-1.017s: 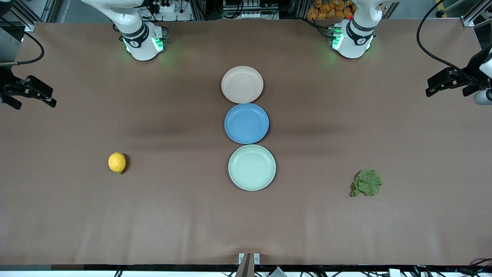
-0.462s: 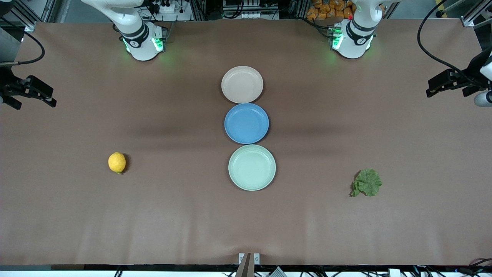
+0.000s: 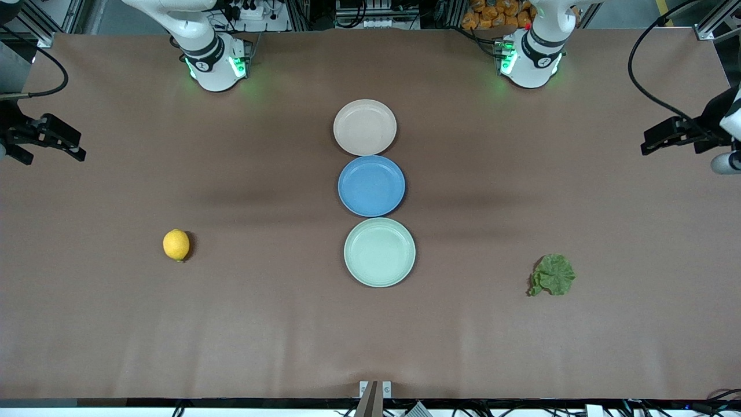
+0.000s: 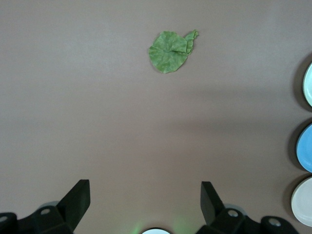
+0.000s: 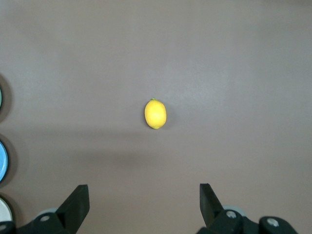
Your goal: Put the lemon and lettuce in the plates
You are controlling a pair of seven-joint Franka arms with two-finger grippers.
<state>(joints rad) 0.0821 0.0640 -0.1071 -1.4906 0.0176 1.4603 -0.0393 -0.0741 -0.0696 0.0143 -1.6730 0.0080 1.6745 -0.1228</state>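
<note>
The yellow lemon (image 3: 176, 245) (image 5: 155, 114) lies on the brown table toward the right arm's end. The wrinkly green lettuce (image 3: 553, 275) (image 4: 170, 50) lies toward the left arm's end. The two plates, beige-pink (image 3: 365, 127) and mint green (image 3: 379, 252), sit in the middle, both empty. My right gripper (image 3: 55, 157) (image 5: 144, 197) hangs open and empty above its end of the table, well away from the lemon. My left gripper (image 3: 671, 145) (image 4: 145, 195) hangs open and empty above its own end, well away from the lettuce.
A blue plate (image 3: 371, 185) sits between the two task plates, touching both, so the three form a row across the table's middle. Black cables trail at both ends of the table. Wide bare tabletop (image 3: 272, 324) surrounds the lemon and the lettuce.
The left gripper has shifted very slightly at its end of the table. Lemon, lettuce and plates have not moved.
</note>
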